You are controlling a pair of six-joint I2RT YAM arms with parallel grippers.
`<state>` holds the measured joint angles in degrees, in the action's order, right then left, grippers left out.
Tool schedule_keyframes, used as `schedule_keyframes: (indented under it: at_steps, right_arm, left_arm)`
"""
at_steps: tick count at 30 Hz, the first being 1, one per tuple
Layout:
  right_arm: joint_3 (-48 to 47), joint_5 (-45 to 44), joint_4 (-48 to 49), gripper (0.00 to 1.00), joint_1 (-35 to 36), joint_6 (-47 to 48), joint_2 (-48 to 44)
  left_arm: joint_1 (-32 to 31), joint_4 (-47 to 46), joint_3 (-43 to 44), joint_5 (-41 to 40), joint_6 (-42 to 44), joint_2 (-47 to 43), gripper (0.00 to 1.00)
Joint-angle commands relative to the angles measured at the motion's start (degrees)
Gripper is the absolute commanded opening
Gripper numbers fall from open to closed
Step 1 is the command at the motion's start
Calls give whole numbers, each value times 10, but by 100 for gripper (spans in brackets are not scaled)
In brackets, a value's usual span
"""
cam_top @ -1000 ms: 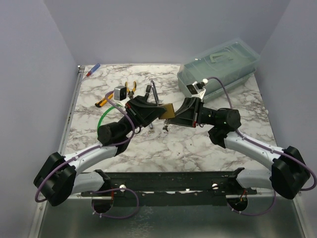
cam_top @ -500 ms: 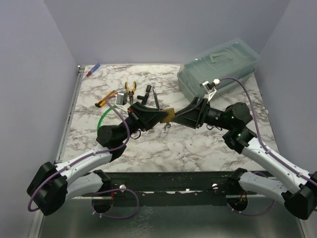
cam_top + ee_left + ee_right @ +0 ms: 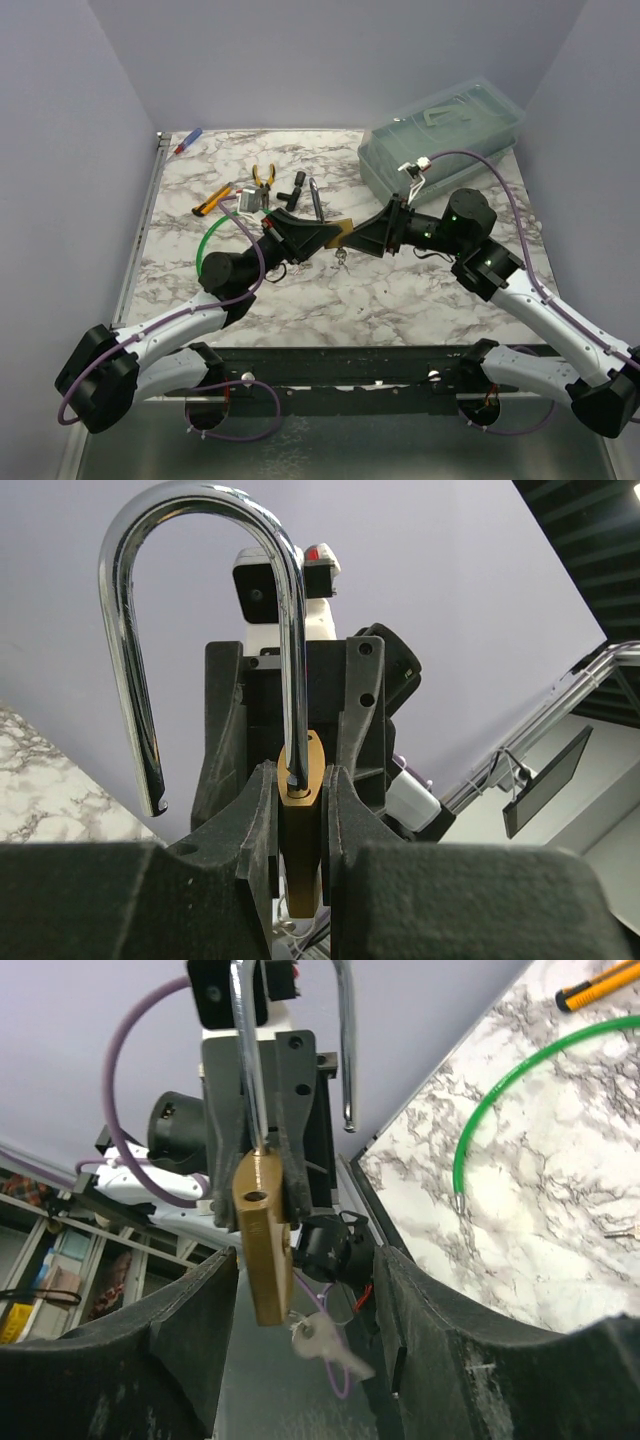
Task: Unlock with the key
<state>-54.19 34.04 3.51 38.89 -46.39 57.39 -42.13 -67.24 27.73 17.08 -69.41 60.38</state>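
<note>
My left gripper (image 3: 325, 232) is shut on the brass padlock (image 3: 341, 231) and holds it above the table. In the left wrist view the brass body (image 3: 300, 820) is clamped between my fingers. The chrome shackle (image 3: 200, 540) stands open with one end free. My right gripper (image 3: 366, 240) is open just right of the padlock. In the right wrist view the padlock (image 3: 265, 1235) lies between its spread jaws (image 3: 308, 1260), not touching them. A blurred silver key (image 3: 328, 1345) dangles under the padlock. The green cord (image 3: 500, 1090) lies on the table.
A pale green lidded box (image 3: 440, 135) stands at the back right. Orange-handled pliers (image 3: 262, 177), a black L-shaped tool (image 3: 295, 186), a yellow-handled tool (image 3: 208, 206) and a blue and red pen (image 3: 188, 140) lie behind the grippers. The green cord (image 3: 210, 238) curves at the left.
My right arm has swung out to the right and its gripper has backed a little off the padlock. My left gripper has kept its hold on the padlock and shifted slightly.
</note>
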Motion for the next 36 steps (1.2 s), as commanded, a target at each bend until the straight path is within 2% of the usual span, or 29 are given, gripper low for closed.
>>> schedule_keyframes:
  at_steps: [1, 16, 19, 22, 26, 27, 29, 31, 36]
  right_arm:
    - [-23, 7, -32, 61, -1, 30, 14]
    - [-38, 18, -34, 50, -1, 38, 38]
    - [-39, 19, -34, 45, -1, 37, 39]
    - [-39, 21, -34, 30, -1, 37, 41]
    - [-38, 17, -34, 3, -1, 37, 41]
    - [-37, 15, -34, 1, -2, 36, 41]
    - [-37, 11, -34, 0, -2, 38, 39]
    - [-38, 6, -51, 0, -1, 38, 36]
    - [-45, -8, -65, 0, -1, 42, 29]
  left_arm:
    - [-2, -43, 4, -18, 1, 1, 0]
    - [-2, -43, -2, -21, -1, 12, 0]
    - [-2, -42, -1, -22, -2, 15, 0]
    - [-2, -43, -4, -27, -3, 18, 0]
    - [-2, -41, -8, -33, -5, 20, 0]
    - [-2, -40, -9, -34, -6, 21, 1]
    - [-2, -38, -12, -35, -6, 22, 10]
    - [-2, -35, -15, -34, -6, 21, 25]
    - [-2, -20, -29, -33, 0, 11, 54]
